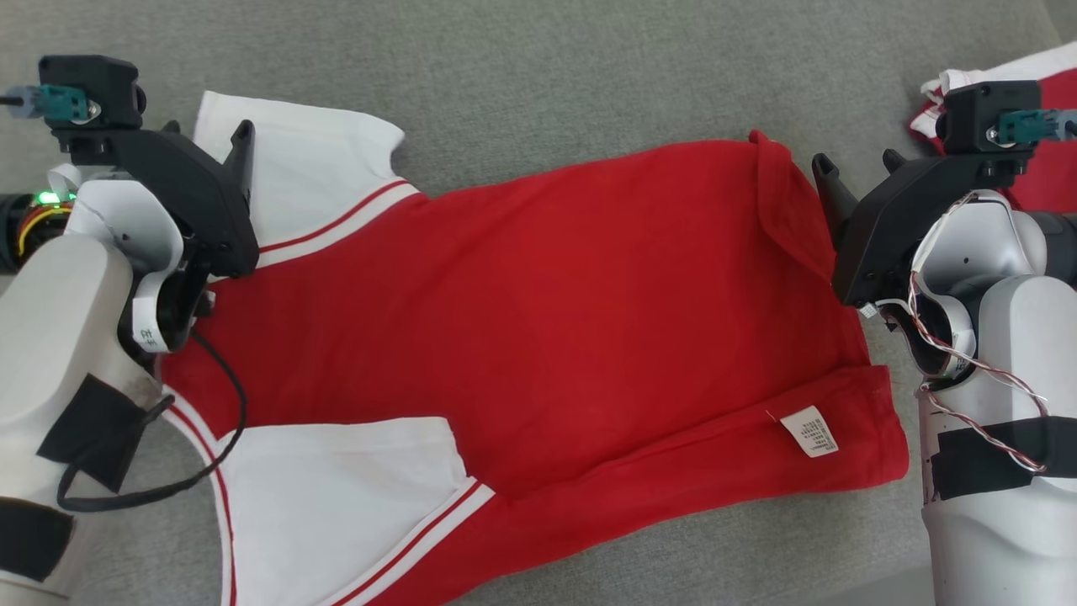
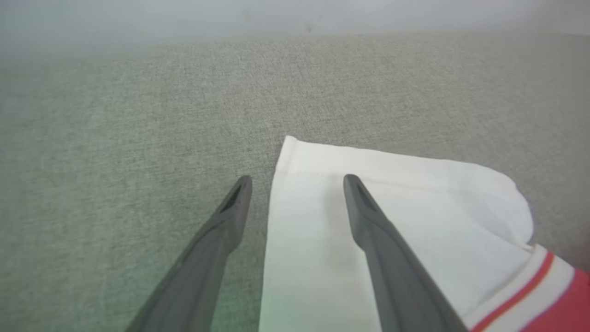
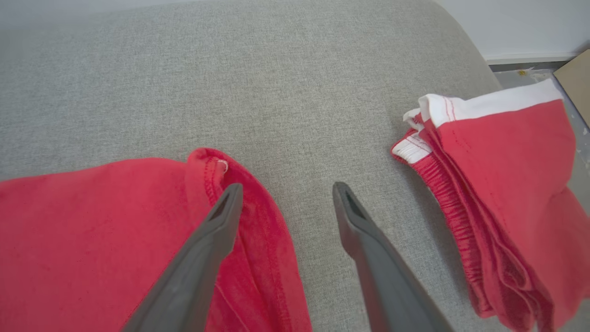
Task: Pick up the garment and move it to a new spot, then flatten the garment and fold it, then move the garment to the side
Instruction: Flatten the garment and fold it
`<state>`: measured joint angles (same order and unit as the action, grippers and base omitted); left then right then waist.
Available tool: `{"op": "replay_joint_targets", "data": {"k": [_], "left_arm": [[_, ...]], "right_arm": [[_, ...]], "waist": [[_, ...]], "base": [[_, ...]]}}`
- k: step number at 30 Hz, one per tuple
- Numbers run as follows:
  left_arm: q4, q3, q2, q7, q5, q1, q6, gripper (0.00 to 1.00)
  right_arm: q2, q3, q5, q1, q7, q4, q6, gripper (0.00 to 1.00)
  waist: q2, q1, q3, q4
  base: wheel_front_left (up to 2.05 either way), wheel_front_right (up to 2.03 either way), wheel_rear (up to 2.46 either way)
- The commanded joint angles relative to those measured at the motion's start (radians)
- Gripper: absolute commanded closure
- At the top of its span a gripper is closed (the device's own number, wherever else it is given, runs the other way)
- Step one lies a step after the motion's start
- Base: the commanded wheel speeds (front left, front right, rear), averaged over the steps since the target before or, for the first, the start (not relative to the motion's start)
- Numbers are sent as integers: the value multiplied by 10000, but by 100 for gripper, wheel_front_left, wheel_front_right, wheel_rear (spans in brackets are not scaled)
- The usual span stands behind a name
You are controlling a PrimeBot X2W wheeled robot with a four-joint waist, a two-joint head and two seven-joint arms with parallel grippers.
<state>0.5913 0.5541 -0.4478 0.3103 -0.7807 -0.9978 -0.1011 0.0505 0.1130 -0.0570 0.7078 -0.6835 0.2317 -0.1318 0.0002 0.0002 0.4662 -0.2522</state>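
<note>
Left gripper (image 2: 297, 180) and right gripper (image 3: 288, 186), both open and empty, flank the smooth red, white-sleeved garment (image 1: 538, 320); print on its white label (image 1: 809, 431) is unreadable.

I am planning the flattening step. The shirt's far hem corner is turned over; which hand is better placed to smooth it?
The right hand, probably: it hangs open just beside the turned-over hem corner of the shirt. The left hand, also open, is over the white sleeve at the opposite end.

Grey fabric surface (image 1: 547, 67); garment (image 1: 547, 320) spread flat; folded red cloth (image 3: 507, 184) nearby.
</note>
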Motion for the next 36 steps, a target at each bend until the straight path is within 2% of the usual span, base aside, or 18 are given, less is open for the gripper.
{"op": "replay_joint_targets", "data": {"k": [1, 9, 14, 15, 16, 18, 21, 22, 23, 24, 25, 26, 28, 29, 31, 36], "left_arm": [[132, 29, -56, 49, 164, -209, -24, 0], [634, 174, -274, 285, 490, -351, -672, 0], [867, 294, -253, 738, 343, -414, -478, 0], [890, 315, -212, 831, 275, -413, -451, 8], [913, 319, -157, 909, 213, -399, -389, 10], [917, 326, -41, 980, 94, -354, -351, 4], [963, 373, -29, 1084, 20, -308, -266, 7], [986, 387, 3, 1152, -44, -289, -213, 14], [1006, 398, 45, 1197, -40, -286, -167, 15], [1020, 425, 63, 1225, -16, -296, -119, 23], [1046, 457, 104, 1304, -62, -287, -106, 33], [1065, 483, 150, 1377, -100, -289, -56, 51], [1047, 546, 262, 1611, -200, -233, -46, 63], [1017, 567, 287, 1720, -254, -220, -38, 80], [936, 554, 206, 1841, -294, -265, -48, 100], [634, 477, -166, 1989, -315, -337, -128, 100]], "right_arm": [[1, -39, 17, 1, 88, 16, 31, 0], [1, -304, -111, 107, 167, 93, 31, 0], [1, -591, -157, 230, 113, 44, 31, 0], [4, -650, -179, 261, 95, 15, 31, 0], [3, -711, -202, 307, 82, -12, 31, 0], [3, -799, -224, 372, 41, -59, 31, 0], [4, -973, -232, 464, -17, -112, 31, 0], [3, -1024, -244, 497, -69, -127, 31, 0], [1, -1083, -253, 544, -99, -151, 31, 0], [3, -1120, -243, 597, -114, -179, 31, 0], [3, -1159, -231, 631, -152, -202, 31, 0], [3, -1193, -205, 662, -185, -219, 31, 0], [4, -1238, -118, 723, -249, -253, 31, 0], [4, -1243, -80, 753, -294, -273, 31, 0], [3, -1233, 57, 790, -438, -283, 31, 0], [3, -1257, 401, 949, -868, -316, 31, 0]], "waist": [[-2, -2, 202, -208], [-2, -2, 155, -311], [-2, -2, 224, -390], [-2, -2, 248, -401], [-2, -2, 268, -408], [-2, -2, 302, -429], [-2, -2, 348, -491], [-2, -2, 367, -508], [-2, -2, 391, -521], [-2, -2, 413, -530], [-2, -2, 433, -539], [-2, -2, 451, -540], [-2, -2, 459, -527], [-2, -2, 464, -515], [-2, -2, 478, -480], [-2, -2, 487, -357]], "base": [[0, 0, 0], [0, 0, 0], [0, 0, 0], [0, 0, 0], [0, 0, 0], [0, 0, 0], [0, 0, 0], [0, 0, 0], [0, 0, 0], [0, 0, 0], [0, 0, 0], [0, 0, 0], [0, 0, 0], [0, 0, 0], [0, 0, 0], [0, 0, 0]]}}
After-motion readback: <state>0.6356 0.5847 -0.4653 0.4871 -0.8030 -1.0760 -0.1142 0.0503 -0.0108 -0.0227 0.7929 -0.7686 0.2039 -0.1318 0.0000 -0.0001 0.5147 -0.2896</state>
